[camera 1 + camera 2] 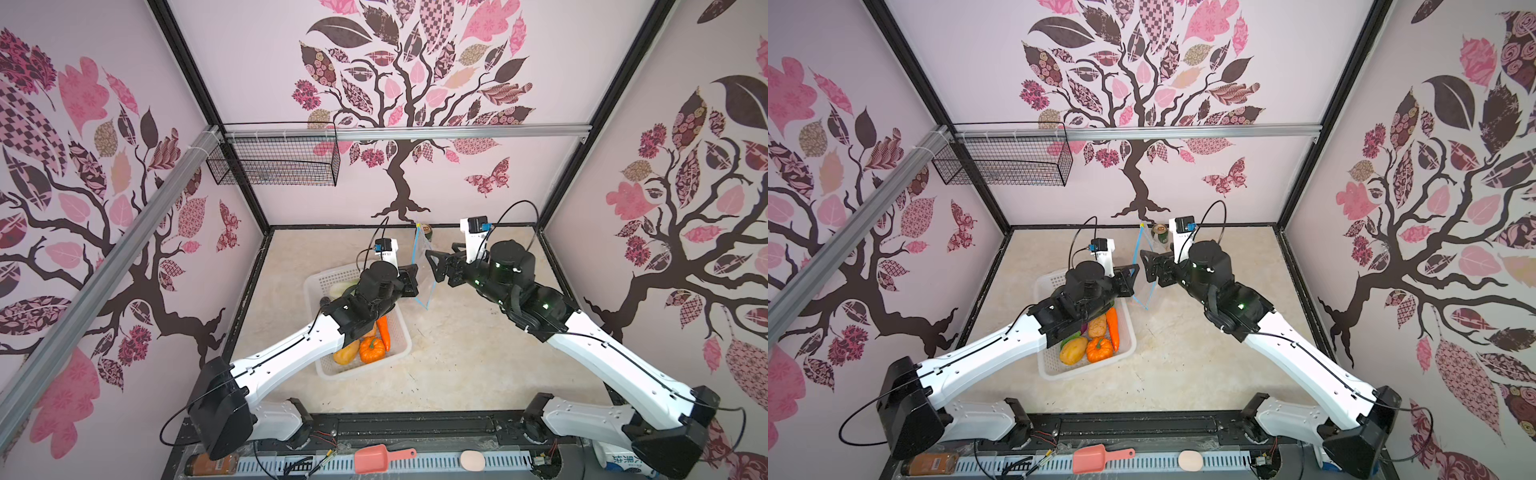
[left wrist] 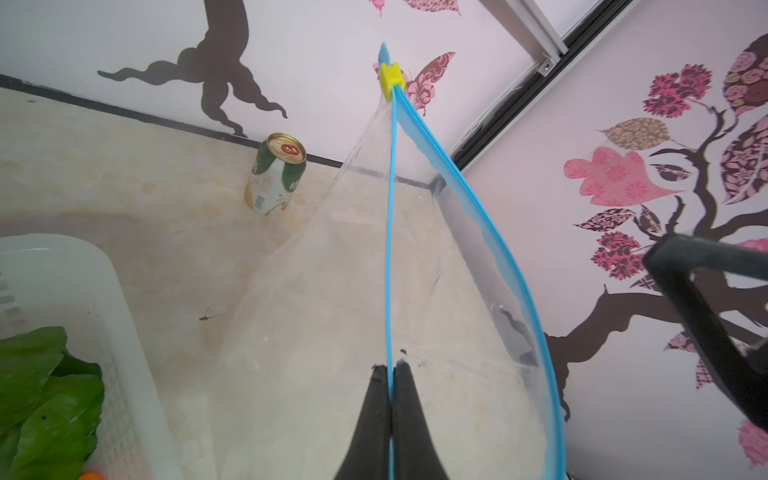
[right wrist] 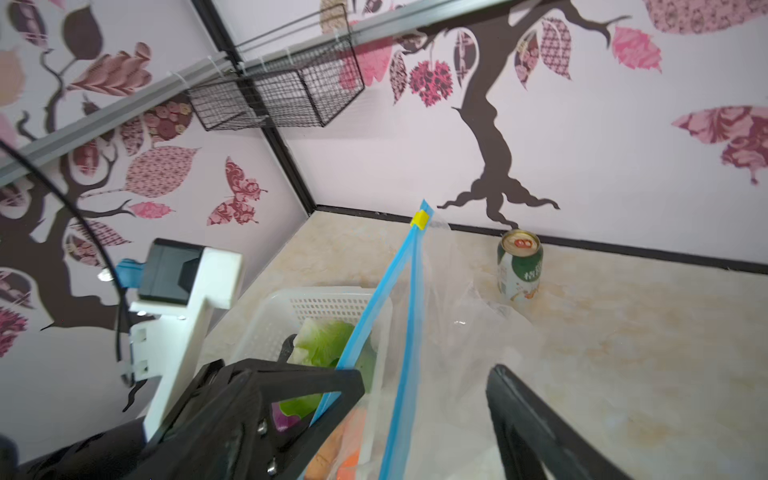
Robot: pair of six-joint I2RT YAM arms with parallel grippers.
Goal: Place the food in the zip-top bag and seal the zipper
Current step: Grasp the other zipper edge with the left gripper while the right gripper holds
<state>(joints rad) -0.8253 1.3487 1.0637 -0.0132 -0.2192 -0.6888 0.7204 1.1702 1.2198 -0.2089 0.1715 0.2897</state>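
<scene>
The table (image 1: 478,353) is carrying a white basket (image 1: 357,370) on my left side. The bag (image 2: 324,311) is hanging upright just right of that basket, between my two claws, with its mouth facing up and gaping. My left claw (image 2: 390,370) is pinching one side of the zipper (image 2: 390,249), fingertips pressed together on the blue strip. My right claw (image 3: 428,378) is standing spread wide with a blue strip running between its fingers. I cannot tell whether either finger is touching it.

The food (image 1: 1097,325) is lying in the basket. The lettuce (image 2: 45,395) is sitting at the far end, the carrot (image 1: 384,330) is lying along the wall nearest the bag, and the pumpkin (image 1: 372,349) is sitting toward the near end. A can (image 2: 276,174) is standing upright by the back wall, beyond the bag. The two zipper strips are bowing apart and meeting at the far end, where the yellow slider (image 2: 390,81) is sitting.
</scene>
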